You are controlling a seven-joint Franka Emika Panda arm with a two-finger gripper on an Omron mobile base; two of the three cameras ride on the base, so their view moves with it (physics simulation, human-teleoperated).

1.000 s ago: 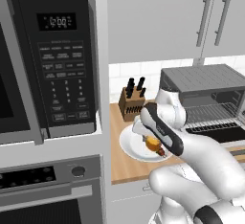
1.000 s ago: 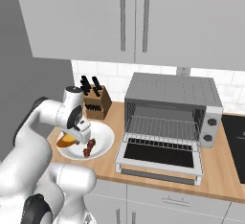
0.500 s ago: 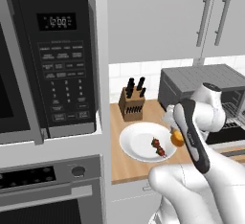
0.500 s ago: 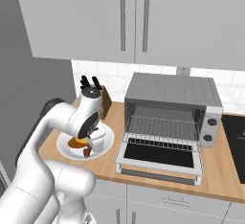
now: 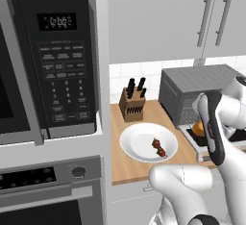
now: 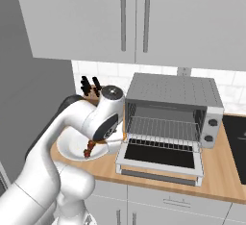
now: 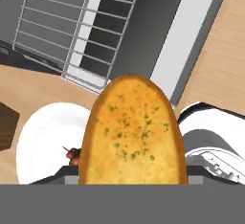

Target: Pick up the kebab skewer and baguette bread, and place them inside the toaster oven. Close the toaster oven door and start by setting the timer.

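Holding your baguette (image 7: 131, 132), jaws clamped, above open toaster oven door (image 6: 161, 159); plate (image 5: 139, 142) on worktop (image 5: 127, 168) keeps the skewer (image 5: 159, 147).

Baguette bread (image 7: 131, 132) base behind grey band

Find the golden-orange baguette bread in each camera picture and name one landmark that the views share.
Left base view: golden-orange baguette bread, centre right, behind the white arm.
Right base view: hidden behind the hand.
Hand view: baguette, bottom centre, held in front of the lens.
Shared landmark: round white plate.
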